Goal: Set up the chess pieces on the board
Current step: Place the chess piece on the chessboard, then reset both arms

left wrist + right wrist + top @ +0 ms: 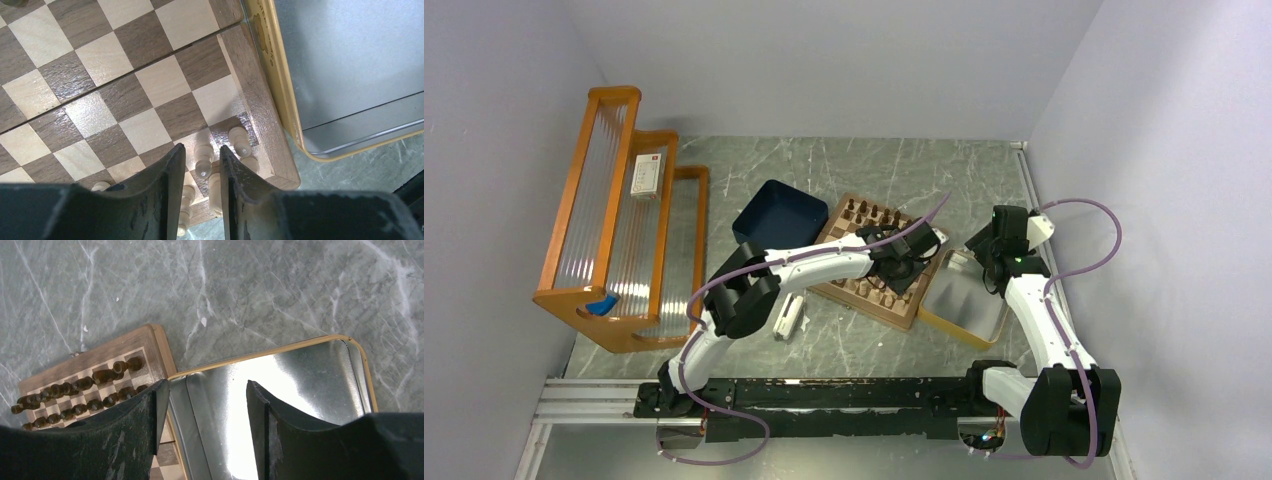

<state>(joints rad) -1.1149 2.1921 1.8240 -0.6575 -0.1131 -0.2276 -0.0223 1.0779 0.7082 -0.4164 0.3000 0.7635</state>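
A: Left gripper (201,154), holding anything?
B: No, released. Jaws slightly parted, and a pale piece (203,161) stands upright between the fingers (167,192) with a thin gap on each side, touching neither.
A: Where on the board (262,127)?
B: Close to the corner by the yellow-rimmed tray (274,80). Its base is hidden, so I can't tell the exact square.
A: Neighbours?
B: A second pale piece (239,141) at 2 o'clock of it, just beside, on the dark square next to the rim. More pale pieces (186,212) at 6 o'clock, partly hidden behind the fingers.
A: Tray against the board?
B: At 3 o'clock of the board in the left wrist view, right beside the rim.
A: Right gripper (206,387)?
B: Jaws wide apart, nothing between them. It hangs over the tray's shiny floor.
A: Task things near it?
B: The dark pieces (75,392) stand in two rows along the board's edge, at 9 o'clock of that gripper, beyond its left finger and well clear of the jaws.
A: Anything else?
B: A dark blue tray (779,215) at 10 o'clock of the board in the top view, on the grey marble table (250,290).
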